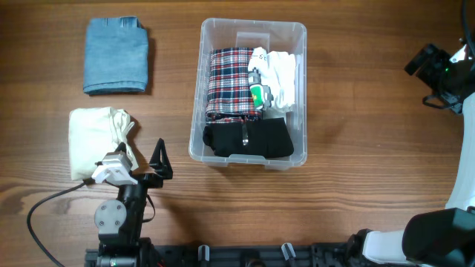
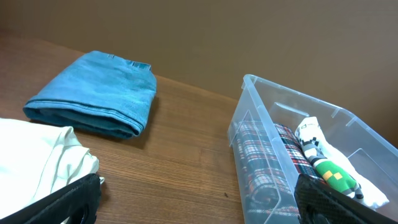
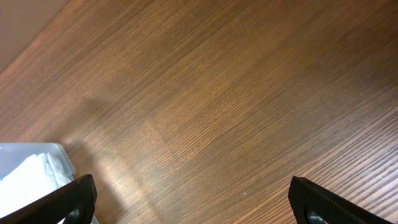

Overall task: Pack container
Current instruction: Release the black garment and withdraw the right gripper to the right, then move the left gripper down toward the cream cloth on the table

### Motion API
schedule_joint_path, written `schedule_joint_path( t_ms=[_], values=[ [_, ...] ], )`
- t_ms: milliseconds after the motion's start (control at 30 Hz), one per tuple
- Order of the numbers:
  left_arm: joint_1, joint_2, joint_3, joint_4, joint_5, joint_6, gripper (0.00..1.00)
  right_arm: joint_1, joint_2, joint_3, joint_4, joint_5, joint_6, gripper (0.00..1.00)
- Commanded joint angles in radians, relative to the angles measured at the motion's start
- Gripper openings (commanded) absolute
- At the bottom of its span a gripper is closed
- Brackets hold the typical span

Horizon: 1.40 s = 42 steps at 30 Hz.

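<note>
On my remote feed, the desk (image 1: 356,148) is matt brown wood with fine straight grain. The container (image 1: 254,24) is clear, smooth, glossy plastic. Inside I see woven plaid cloth (image 1: 230,81), soft white cloth (image 1: 283,74) and matt black fabric (image 1: 260,139); on the desk, a blue denim-like cloth (image 1: 116,55) and a creased cream cloth (image 1: 90,137), both matt

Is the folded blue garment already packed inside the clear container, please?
No, the folded blue garment lies on the table, apart from the container and next to the cream cloth.
</note>
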<state>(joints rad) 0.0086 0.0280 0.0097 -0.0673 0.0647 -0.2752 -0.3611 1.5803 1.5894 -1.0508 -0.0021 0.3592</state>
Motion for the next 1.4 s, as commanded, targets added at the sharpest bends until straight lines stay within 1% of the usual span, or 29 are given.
schedule_joint_path(
  t_ms=[0,867,933,1000,1067,1167,1200,1233,1300,1367],
  values=[
    [0.007,-0.003,-0.004,-0.005,-0.006,0.006,1.0,0.001,0.01,0.012,-0.001,0.003,0.008,1.0],
    [0.006,-0.002,-0.004,-0.004,0.013,0.005,1.0,0.001,0.01,0.012,-0.001,0.003,0.008,1.0],
    [0.006,-0.002,-0.004,0.064,0.022,0.005,1.0,0.001,0.01,0.012,-0.001,0.003,0.008,1.0],
    [0.006,-0.002,0.0,0.119,0.063,0.004,1.0,0.001,0.01,0.012,-0.001,0.003,0.008,1.0],
    [0.006,-0.001,0.032,0.128,0.066,-0.029,1.0,0.001,0.01,0.012,-0.001,0.003,0.008,1.0],
    [0.008,0.019,0.111,0.113,0.065,-0.015,1.0,0.001,0.01,0.012,-0.001,0.003,0.008,1.0],
    [0.01,0.044,0.158,0.093,0.066,0.011,1.0,0.001,0.01,0.012,-0.001,0.003,0.008,1.0],
    [0.01,0.087,0.22,0.059,0.065,0.063,1.0,0.001,0.01,0.012,-0.001,0.003,0.008,1.0],
    [0.01,0.187,0.34,-0.017,0.064,0.124,1.0,0.001,0.01,0.012,-0.001,0.003,0.008,1.0],
    [0.013,0.322,0.486,-0.119,0.031,0.138,1.0,0.001,0.01,0.012,-0.001,0.003,0.008,1.0]
  ],
)
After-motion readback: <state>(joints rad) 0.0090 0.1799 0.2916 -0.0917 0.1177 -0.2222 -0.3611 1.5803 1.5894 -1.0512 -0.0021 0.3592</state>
